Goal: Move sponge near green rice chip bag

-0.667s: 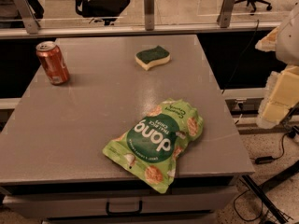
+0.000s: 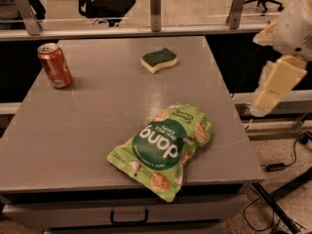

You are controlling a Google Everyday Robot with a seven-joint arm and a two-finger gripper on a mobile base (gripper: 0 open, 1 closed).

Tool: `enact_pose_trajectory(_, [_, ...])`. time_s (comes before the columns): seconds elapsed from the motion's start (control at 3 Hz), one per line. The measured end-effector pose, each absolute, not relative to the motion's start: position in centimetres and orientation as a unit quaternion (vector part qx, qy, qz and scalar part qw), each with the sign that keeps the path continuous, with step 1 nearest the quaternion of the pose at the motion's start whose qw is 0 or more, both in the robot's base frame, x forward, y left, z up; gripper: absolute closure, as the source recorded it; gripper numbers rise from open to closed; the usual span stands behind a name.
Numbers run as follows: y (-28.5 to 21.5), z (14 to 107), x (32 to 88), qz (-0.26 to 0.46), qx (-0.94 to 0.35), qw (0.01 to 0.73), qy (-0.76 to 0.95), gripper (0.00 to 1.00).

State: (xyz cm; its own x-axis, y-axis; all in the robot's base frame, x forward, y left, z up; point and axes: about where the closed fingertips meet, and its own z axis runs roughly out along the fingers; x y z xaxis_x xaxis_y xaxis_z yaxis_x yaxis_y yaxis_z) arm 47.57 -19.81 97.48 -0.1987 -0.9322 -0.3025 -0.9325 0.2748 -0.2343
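The sponge (image 2: 159, 60), dark green top over pale yellow foam, lies flat at the far middle of the grey table (image 2: 87, 130). The green rice chip bag (image 2: 163, 149), light green with a dark "dang" circle, lies flat near the front right, its lower corner hanging over the front edge. My gripper (image 2: 273, 87), pale cream, hangs off the table's right side, well right of the sponge and above and to the right of the bag. It holds nothing that I can see.
A red soda can (image 2: 55, 65) stands upright at the far left of the table. A railing with posts (image 2: 155, 9) runs behind the table, office chairs beyond it. Cables (image 2: 287, 165) lie on the floor at the right. A drawer handle (image 2: 129, 218) sits under the front edge.
My gripper has shifted a little to the left and back, towards the table's right edge. The sponge, bag and can have not moved.
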Motion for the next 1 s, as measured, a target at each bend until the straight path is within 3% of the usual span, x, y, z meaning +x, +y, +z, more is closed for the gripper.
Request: enact_pose_trajectory(1.0, [-11.8, 92.8, 60.8, 0.092, -0.582, 0.248, 0.769, 0.0])
